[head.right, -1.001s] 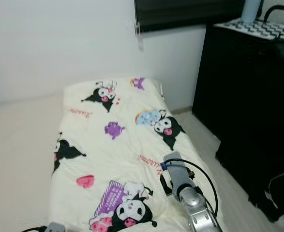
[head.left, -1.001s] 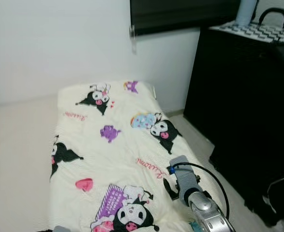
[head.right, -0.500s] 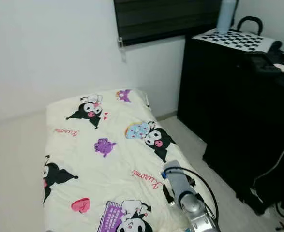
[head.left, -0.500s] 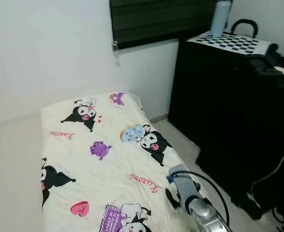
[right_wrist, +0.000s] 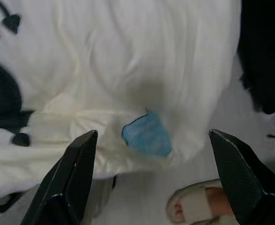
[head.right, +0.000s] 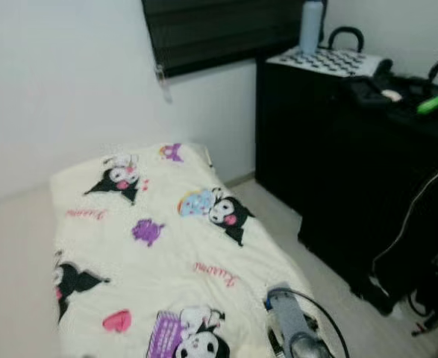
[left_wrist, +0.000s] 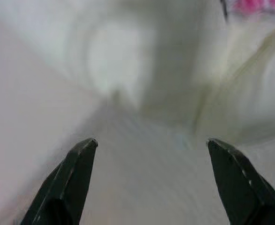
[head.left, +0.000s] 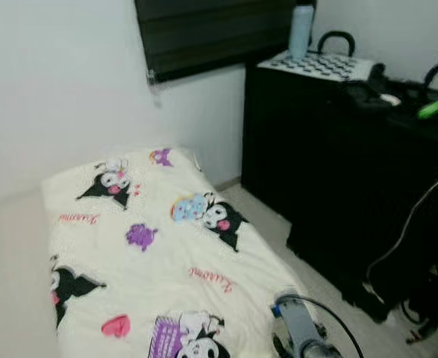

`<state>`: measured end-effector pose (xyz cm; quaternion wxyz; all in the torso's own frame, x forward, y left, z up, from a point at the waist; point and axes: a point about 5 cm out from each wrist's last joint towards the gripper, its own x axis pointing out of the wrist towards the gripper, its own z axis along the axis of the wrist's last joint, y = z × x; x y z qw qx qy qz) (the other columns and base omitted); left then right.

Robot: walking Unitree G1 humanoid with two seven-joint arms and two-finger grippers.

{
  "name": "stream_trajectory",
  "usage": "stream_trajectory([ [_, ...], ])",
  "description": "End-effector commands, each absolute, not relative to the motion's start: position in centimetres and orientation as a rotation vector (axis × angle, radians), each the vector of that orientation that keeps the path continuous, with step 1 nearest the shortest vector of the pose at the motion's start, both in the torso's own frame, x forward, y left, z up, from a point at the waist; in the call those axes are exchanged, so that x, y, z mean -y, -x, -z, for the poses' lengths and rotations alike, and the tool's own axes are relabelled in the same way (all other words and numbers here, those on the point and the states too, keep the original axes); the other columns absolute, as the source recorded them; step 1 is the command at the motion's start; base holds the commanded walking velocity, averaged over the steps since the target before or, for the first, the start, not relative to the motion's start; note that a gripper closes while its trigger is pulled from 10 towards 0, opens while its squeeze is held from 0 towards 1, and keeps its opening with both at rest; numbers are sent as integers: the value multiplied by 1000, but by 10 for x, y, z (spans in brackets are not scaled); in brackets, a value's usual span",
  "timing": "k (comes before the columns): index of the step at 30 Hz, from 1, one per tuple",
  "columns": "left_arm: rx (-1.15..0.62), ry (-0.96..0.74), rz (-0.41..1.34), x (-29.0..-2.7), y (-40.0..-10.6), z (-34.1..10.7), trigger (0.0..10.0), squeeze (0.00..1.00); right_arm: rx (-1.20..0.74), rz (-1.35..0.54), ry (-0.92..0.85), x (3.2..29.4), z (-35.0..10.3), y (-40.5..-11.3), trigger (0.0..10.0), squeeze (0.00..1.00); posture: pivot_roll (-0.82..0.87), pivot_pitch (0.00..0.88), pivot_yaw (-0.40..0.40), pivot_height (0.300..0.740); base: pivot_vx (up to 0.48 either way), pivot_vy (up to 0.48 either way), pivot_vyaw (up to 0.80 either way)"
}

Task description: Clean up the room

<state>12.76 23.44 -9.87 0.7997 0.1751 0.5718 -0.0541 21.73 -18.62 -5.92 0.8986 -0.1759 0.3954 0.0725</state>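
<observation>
A low bed with a cream cartoon-print blanket fills the left and middle of the head views. My right arm reaches in at the bottom, over the blanket's near right corner. In the right wrist view my right gripper is open above the wrinkled blanket, with a small blue patch between the fingers' lines. My left gripper is open too, over a blurred pale surface next to the blanket's edge. It holds nothing.
A tall black cabinet stands right of the bed, carrying a checkerboard sheet, a pale blue bottle and a green item. Cables hang at its side. A slipper with toes showing lies on the floor.
The whole picture has shifted left and down, so the camera has turned right and up. More of the cabinet top shows. My right arm sits lower in the frame.
</observation>
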Motion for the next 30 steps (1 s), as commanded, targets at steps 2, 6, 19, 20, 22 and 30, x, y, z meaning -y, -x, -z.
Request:
stream_trajectory([
  [2, -1262, -381, 127, -231, -118, 103, 10000, 0, -828, -129, 349, 189, 61, -214, 10000, 0, -134, 34, 37, 740, -480, 0, 794],
  [6, -1250, -373, 130, -223, -124, 103, 10000, 0, -858, -122, 335, 190, 67, -207, 10000, 0, -134, 35, 39, 740, -477, 0, 794],
  [19, -1249, -392, 145, -224, -121, 103, 10000, 0, -895, -114, 304, 189, 76, -194, 10000, 0, -137, 35, 42, 740, 0, 0, 796],
  [20, -1252, -394, 145, -226, -119, 104, 10000, 0, -898, -113, 302, 189, 76, -193, 10000, 0, -136, 35, 41, 740, 0, 0, 794],
  [22, -1255, -393, 144, -229, -116, 104, 10000, 0, -899, -112, 296, 189, 77, -192, 10000, 0, -136, 37, 41, 740, 0, 0, 794],
  [30, -1256, -397, 122, -244, -113, 101, 10000, 0, -901, -124, 290, 188, 78, -190, 10000, 0, -135, 38, 40, 740, 0, 0, 794],
])
